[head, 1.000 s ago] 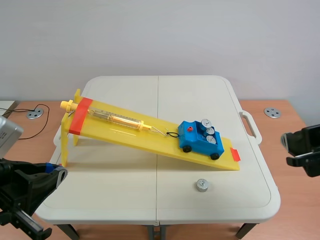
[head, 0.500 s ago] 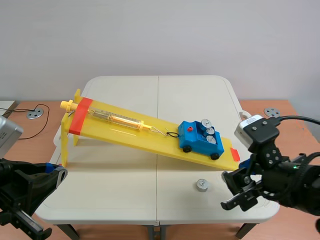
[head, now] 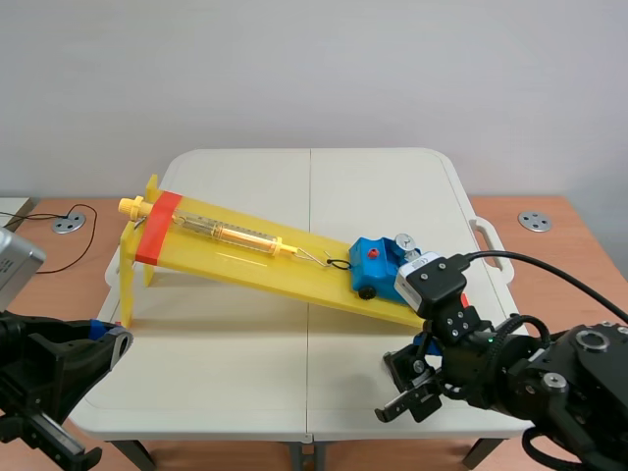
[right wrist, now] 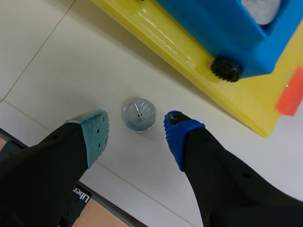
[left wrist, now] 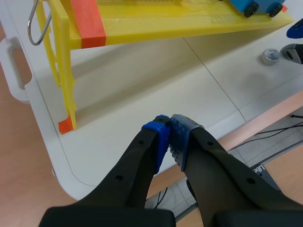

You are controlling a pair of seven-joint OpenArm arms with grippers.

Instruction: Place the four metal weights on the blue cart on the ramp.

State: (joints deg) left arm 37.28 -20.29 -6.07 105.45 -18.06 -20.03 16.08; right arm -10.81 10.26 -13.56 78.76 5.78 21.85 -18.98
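Right tool [right wrist: 136, 137] is hanging open, pads straddling the last metal weight [right wrist: 139, 115], which is lying on the bench [right wrist: 47, 61] just below the ramp [right wrist: 180, 47] and the blue cart [right wrist: 222, 33]. Danger: that small smooth disc is sitting out by the fingertips, so an off-centre pinch could be squirting it away, and the blue pad is crowding the ramp, so a nudge could be jolting the cart. Left tool [left wrist: 169, 137] is sitting closed on nothing. The bench is looking pale and smooth, plain grey wall [head: 314, 69] behind
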